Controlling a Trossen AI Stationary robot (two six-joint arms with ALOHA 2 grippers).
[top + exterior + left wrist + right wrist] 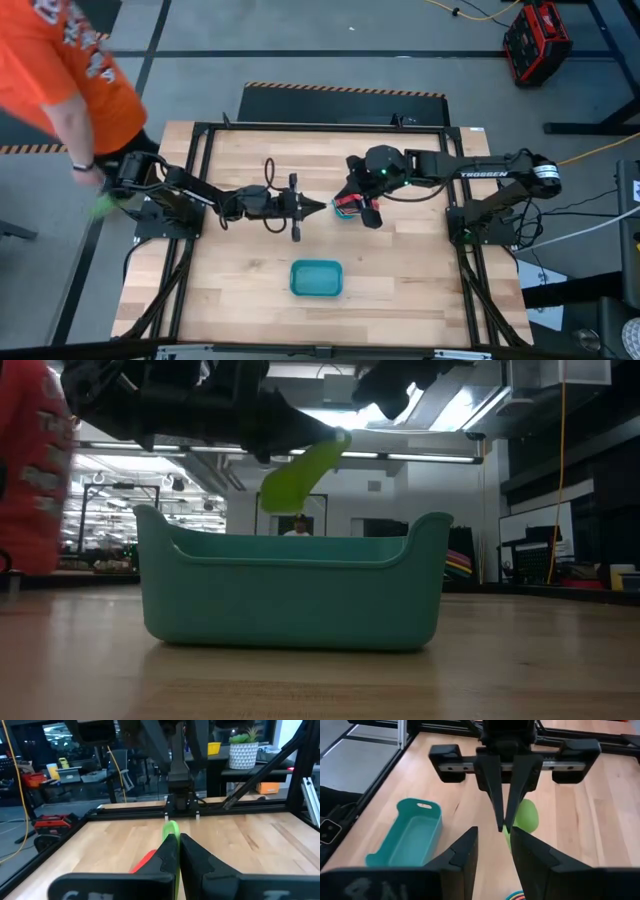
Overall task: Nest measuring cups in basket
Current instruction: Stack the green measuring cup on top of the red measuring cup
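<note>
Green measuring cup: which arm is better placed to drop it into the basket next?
Left. The left gripper is shut on the green measuring cup, aloft above the table, not far from the basket; the right gripper does not hold it.

We see a pale wooden surface of narrow planks, edged by a black metal frame. At its far edge a dark mat with a yellow-and-black striped border lies on the grey floor. A red and black case sits on the floor well apart from the surface, with a yellow cable trailing near it. A person in an orange shirt stands by one corner. Beyond the surface, in the left wrist view, we make out a white patterned pot holding a green plant, a yellow box just beside it, and the same red case on the floor.
</note>
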